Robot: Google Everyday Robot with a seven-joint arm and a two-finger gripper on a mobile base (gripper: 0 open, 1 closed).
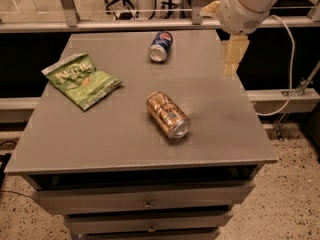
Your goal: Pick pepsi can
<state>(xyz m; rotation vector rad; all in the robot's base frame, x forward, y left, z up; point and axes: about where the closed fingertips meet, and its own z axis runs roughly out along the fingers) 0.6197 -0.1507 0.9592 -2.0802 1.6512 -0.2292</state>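
Observation:
The pepsi can (161, 46) is dark blue with a round logo and silver ends. It lies on its side near the far edge of the grey table (115, 144), with its open silver end towards me. My gripper (234, 58) hangs from the white arm at the upper right, above the table's right edge. It is to the right of the pepsi can, well apart from it, and holds nothing that I can see.
A gold can (168, 114) lies on its side in the middle of the table. A green chip bag (81, 80) lies flat at the left. A metal rail (125, 24) runs behind the table. A cable (287, 84) hangs at the right. Drawers (147, 196) sit under the tabletop.

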